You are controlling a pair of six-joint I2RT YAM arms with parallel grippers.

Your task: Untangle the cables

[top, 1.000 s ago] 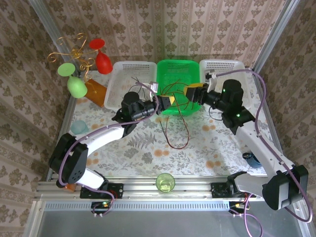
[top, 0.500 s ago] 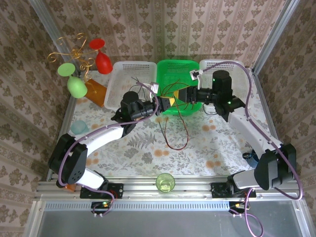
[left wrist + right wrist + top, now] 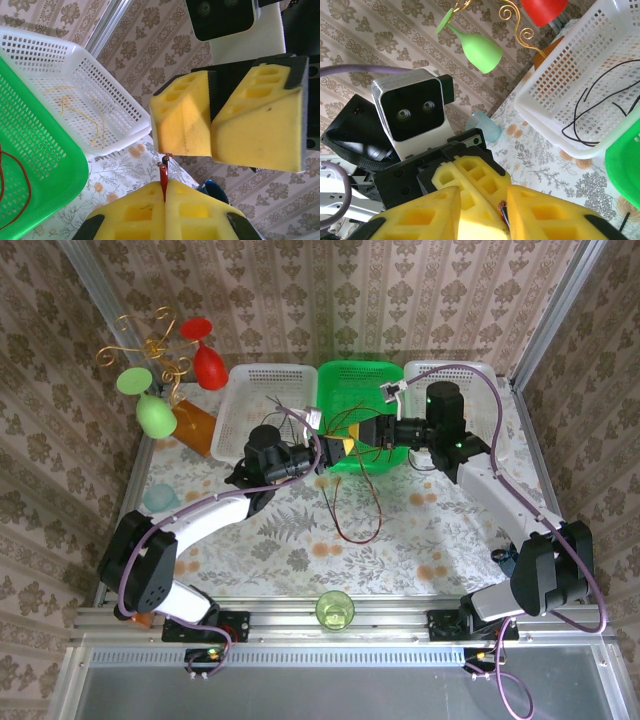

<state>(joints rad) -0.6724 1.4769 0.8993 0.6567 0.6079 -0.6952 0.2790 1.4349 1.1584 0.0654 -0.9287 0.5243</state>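
Top view vs. 1 s prior. Shows left gripper [image 3: 345,446] unmoved, clenched on end of red cable [image 3: 163,179]; leaves its loop trailing toward 6 o'clock on table [image 3: 300,540], as before. Shows right gripper [image 3: 362,435] swung in from 3 o'clock, now tip-to-tip w/ left at green basket [image 3: 345,380] front rim, jaws narrowly apart, nothing visibly grasped. Places black cables [image 3: 576,106] in 11 o'clock white basket [image 3: 270,370], yellow cables [image 3: 95,130] in 1 o'clock white basket [image 3: 450,367].

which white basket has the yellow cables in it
The right white basket: thin yellow cables lie in it. The left white basket, near the glasses, holds black ones.
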